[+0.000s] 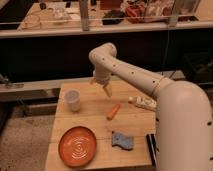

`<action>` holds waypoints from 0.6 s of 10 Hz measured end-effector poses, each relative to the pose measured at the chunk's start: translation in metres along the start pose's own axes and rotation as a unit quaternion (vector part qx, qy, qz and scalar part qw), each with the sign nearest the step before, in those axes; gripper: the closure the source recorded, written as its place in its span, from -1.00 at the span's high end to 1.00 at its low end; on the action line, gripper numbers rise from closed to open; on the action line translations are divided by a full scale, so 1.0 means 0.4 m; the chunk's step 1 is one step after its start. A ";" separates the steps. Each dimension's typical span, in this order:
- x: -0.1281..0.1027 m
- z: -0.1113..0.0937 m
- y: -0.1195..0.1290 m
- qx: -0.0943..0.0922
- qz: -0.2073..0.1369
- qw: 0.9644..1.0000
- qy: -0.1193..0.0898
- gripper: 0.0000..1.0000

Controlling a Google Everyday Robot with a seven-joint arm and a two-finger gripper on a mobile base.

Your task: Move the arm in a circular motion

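The arm (135, 75) is cream-white with thick rounded segments and small dark dots. It reaches from the lower right up and left over the wooden table (95, 107), bending at an elbow near the back edge. Its gripper (107, 91), a tapered yellowish tip, points down above the back middle of the table, right of a white cup (73, 100) and above an orange carrot (113, 111). It holds nothing that I can see.
An orange plate (77, 145) lies at the front left. A blue sponge (122, 140) lies front centre. A white object (144, 103) sits at the right beside the arm. A dark object (150, 145) is at the front right edge. A railing and shelves stand behind.
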 end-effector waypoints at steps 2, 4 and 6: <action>0.135 0.001 0.064 -0.005 0.048 0.999 0.000 0.60; 0.211 -0.005 0.139 -0.006 0.083 0.997 0.000 0.60; 0.290 -0.016 0.267 -0.005 0.124 0.992 -0.003 0.60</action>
